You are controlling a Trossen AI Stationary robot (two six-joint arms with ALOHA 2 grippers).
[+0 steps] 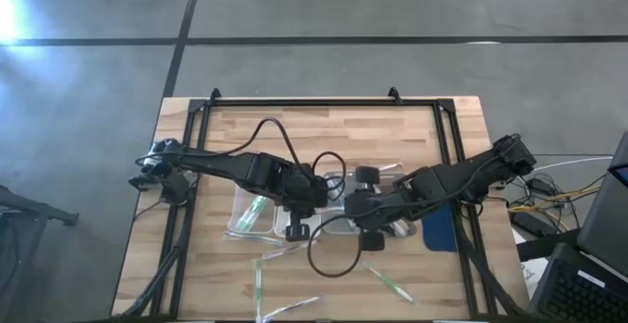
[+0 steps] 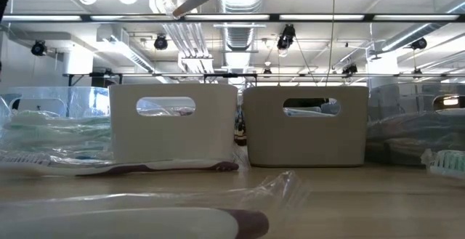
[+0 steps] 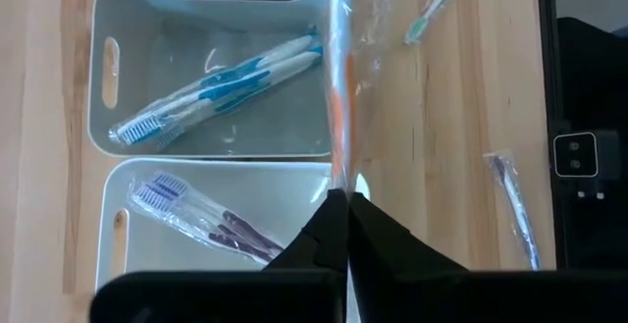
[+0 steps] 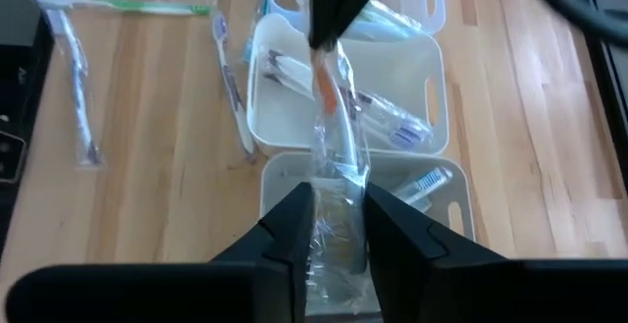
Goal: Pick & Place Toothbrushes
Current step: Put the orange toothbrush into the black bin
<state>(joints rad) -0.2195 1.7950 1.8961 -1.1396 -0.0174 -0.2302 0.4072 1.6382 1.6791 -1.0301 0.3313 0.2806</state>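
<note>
The left gripper (image 3: 345,215) has its fingers pressed together on one end of an orange-handled wrapped toothbrush (image 3: 340,107), held in the air above the white bins (image 3: 211,136). The right gripper (image 4: 339,227) is still part open around the other end in its crinkled clear wrapper. Once both arms grip one brush, it may bend, or the slippery wrapper may slide free, if either arm pulls before the other lets go. Both arms reach in well above the middle of the desk (image 1: 294,132), wrists angled toward each other. Other toothbrushes (image 1: 260,284) lie loose on the desk's near side.
</note>
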